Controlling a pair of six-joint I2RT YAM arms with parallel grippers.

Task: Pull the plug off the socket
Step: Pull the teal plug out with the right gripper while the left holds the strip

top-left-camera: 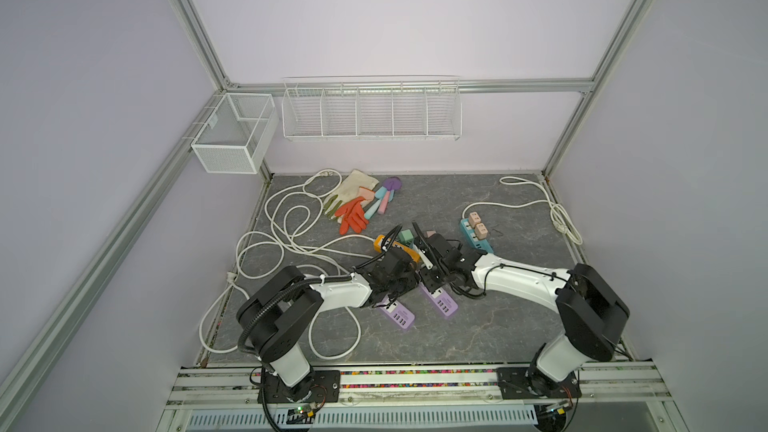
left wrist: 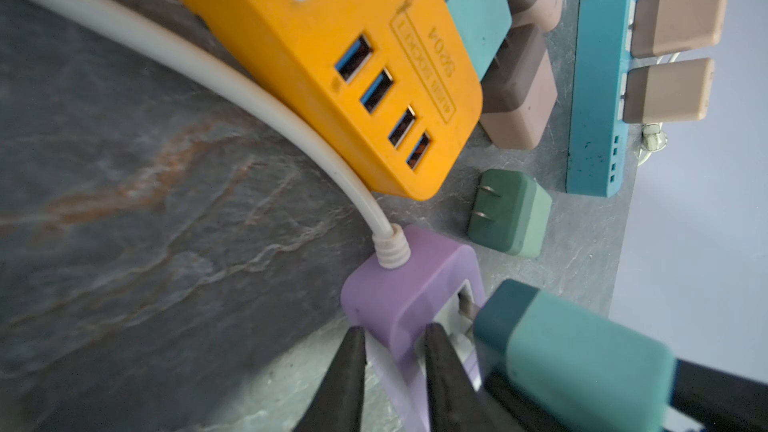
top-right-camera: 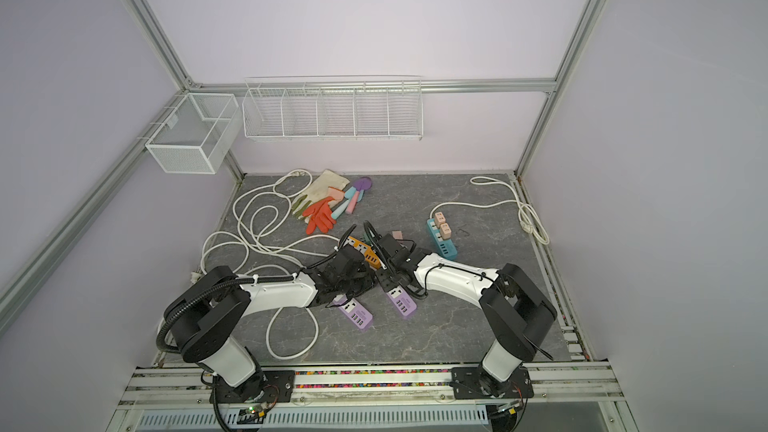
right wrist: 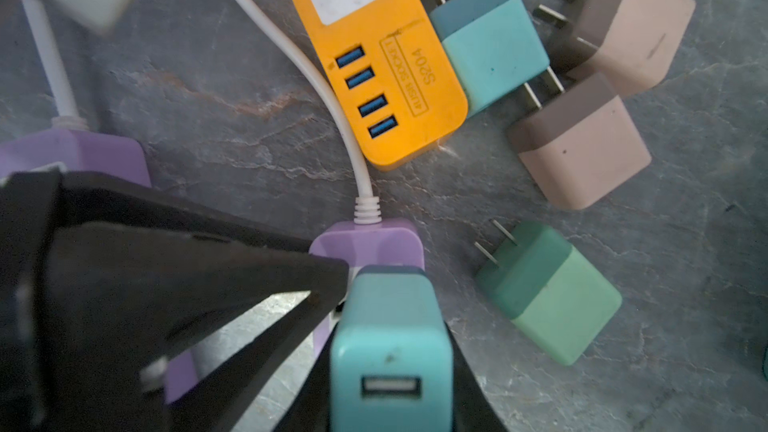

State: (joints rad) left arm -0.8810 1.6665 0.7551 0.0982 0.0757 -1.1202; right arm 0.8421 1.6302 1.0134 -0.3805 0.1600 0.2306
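Above the slate-grey table [top-left-camera: 498,326], two robot arms meet nose to nose at the centre of the frame over a purple power strip [top-left-camera: 443,306]. From where I stand, both top views bury the contact under the black wrists. Only the strip's USB end pokes out toward the lower middle, with a second purple strip [top-left-camera: 400,317] just to its left.

The wrist cameras fill the gap. The left wrist view shows the left gripper [left wrist: 393,332] drawn narrow, pinching the strip's side wall. That view alone reveals a bare metal prong [left wrist: 468,305] bridging the teal plug [left wrist: 573,351] and the white socket face [left wrist: 451,317].

The right wrist view shows the right gripper [right wrist: 388,367] clamped on that plug, whose back end carries a USB port [right wrist: 389,386]. It also shows the left gripper's tip pressed against the strip just beside the plug.

An orange power strip [left wrist: 332,56] lies near, and the purple strip's white cord [left wrist: 249,93] curves past it. Loose close by are a green plug [right wrist: 548,292], a second teal plug [right wrist: 490,47] and two pink-brown plugs [right wrist: 582,143].

A blue power strip [left wrist: 598,89] with two pink plugs [left wrist: 681,14] seated in it shows in the left wrist view and right of centre in both top views. The gloves [top-left-camera: 353,209] and wire baskets [top-left-camera: 372,112] appear only from above.
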